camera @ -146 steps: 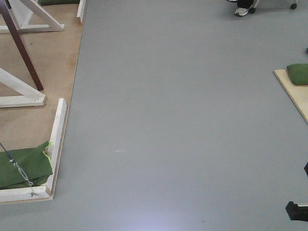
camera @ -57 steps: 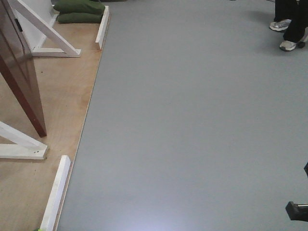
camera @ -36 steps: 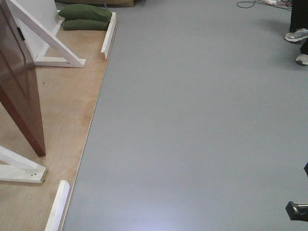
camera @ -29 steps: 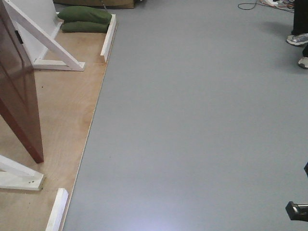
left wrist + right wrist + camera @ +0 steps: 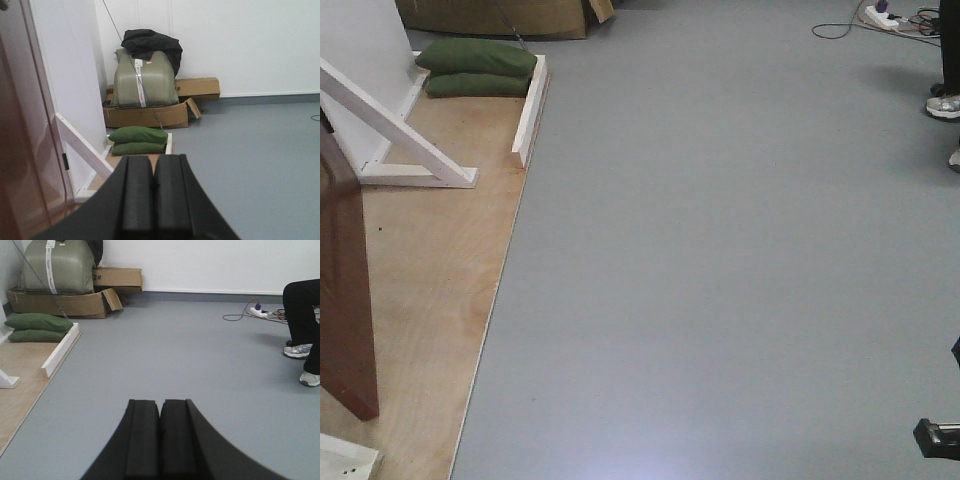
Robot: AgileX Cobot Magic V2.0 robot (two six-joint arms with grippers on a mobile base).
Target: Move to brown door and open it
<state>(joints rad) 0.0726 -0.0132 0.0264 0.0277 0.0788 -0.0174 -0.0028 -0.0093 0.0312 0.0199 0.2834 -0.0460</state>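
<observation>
A: Since a moment ago the brown door [image 5: 344,300] has slid lower along the front view's left edge; it stands on the plywood platform [image 5: 440,260].
B: Left wrist?
A: Door fills the left side, close by. The left gripper [image 5: 153,172] has its jaws pressed together, empty.
B: Right wrist?
A: Same for the right gripper [image 5: 160,412], closed on nothing, over grey floor [image 5: 165,350].

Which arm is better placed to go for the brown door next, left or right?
Probably left: the door looms just left of the left gripper, while the right gripper faces floor with no door in view. Both are shut.
</observation>
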